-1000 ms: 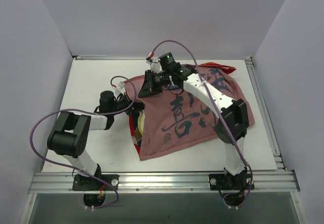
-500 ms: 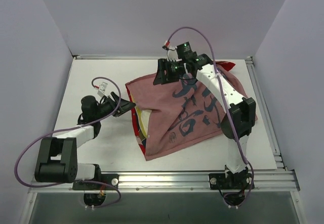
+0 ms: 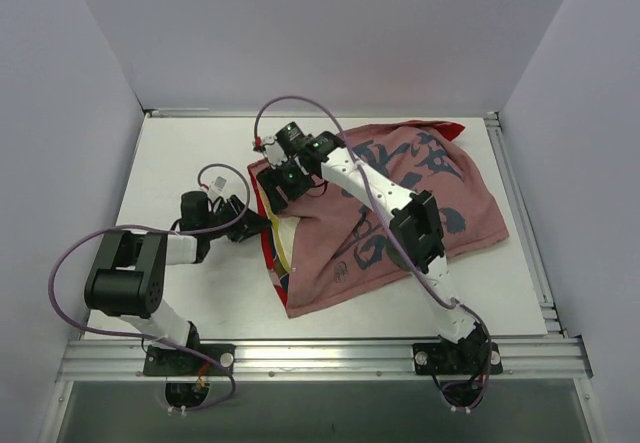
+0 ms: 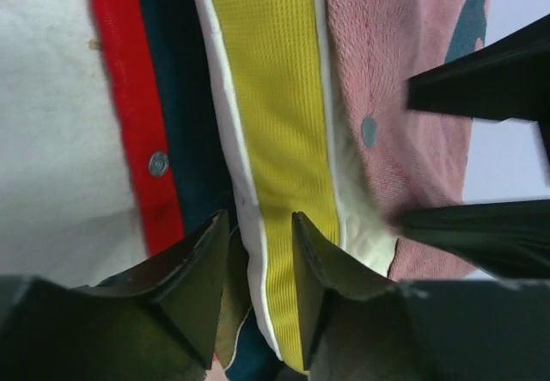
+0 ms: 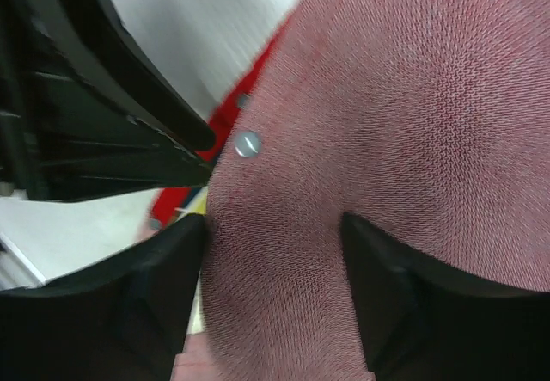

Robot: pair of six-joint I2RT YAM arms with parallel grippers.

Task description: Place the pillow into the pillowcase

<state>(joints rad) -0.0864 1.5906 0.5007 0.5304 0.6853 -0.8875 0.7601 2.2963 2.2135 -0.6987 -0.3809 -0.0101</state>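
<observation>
The pillowcase [image 3: 462, 188] is lying reverse side up across the middle and right of the table [image 3: 180, 153]. It is showing dull pink cloth with large dark-blue marks, and it is looking rumpled and puffed up. Its mouth is facing left, where a red hem [image 4: 129, 97] with a metal snap [image 4: 157, 163] and a dark teal lining are showing.

The pillow [image 4: 275, 114] is sitting inside the pillowcase with only its left edge peeking out at the mouth. That edge is showing a yellow mesh band trimmed with white piping, with cream cloth beside it under the pink layer.

The left gripper [image 4: 259, 222] is reaching into the mouth from the left, low over the table. Its jaws are standing slightly apart with the piping and yellow band lying between them, and whether they are pinching it cannot be told.

The right gripper [image 5: 273, 226] is bearing on the top layer of the pillowcase at its far left corner, just above the mouth. Its jaws are spreading wide, with pink cloth bulging into the gap.
</observation>
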